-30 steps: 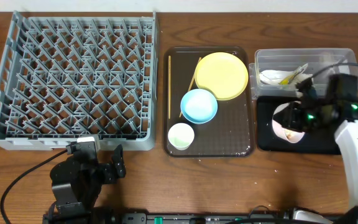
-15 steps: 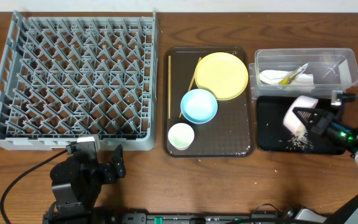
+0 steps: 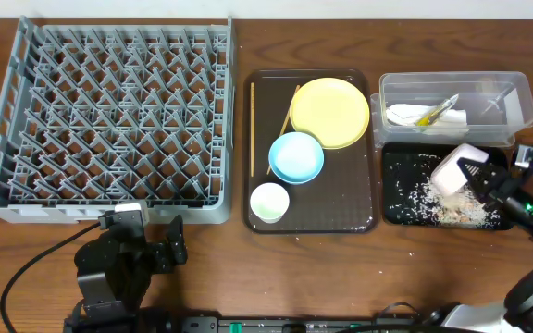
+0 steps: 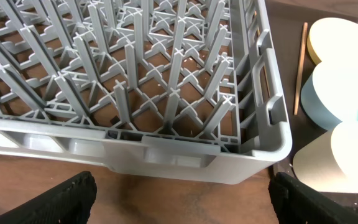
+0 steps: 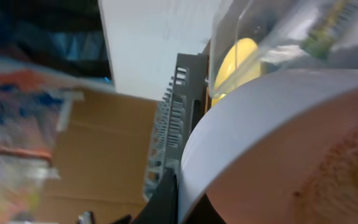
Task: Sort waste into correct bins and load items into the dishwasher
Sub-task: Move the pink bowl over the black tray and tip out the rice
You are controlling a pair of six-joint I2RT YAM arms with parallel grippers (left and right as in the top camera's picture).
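My right gripper (image 3: pixel 475 178) is shut on the rim of a white bowl (image 3: pixel 453 170), held tipped on its side over the black tray (image 3: pixel 396 211). The bowl fills the lower right of the right wrist view (image 5: pixel 278 143). White rice scraps (image 3: pixel 433 199) lie spread in the black tray. The clear tub (image 3: pixel 516 92) behind it holds a white napkin and the green-and-yellow sachet (image 3: pixel 430 113). The yellow plate (image 3: pixel 329 111), light blue bowl (image 3: pixel 296 156), small white cup (image 3: pixel 269 202) and chopsticks (image 3: pixel 253 128) sit on the brown tray. The grey dish rack (image 3: pixel 109 120) stands at the left. My left gripper (image 4: pixel 179 205) is open in front of the rack.
The brown serving tray (image 3: pixel 359 217) lies between the rack and the bins. The rack's front wall (image 4: pixel 166 152) is close ahead of my left gripper. A few rice grains lie on the table (image 3: pixel 410 252) near the black tray.
The right arm has swung out to the right and tipped the white bowl further over. Much more rice now lies in the black tray. The left arm has not moved.
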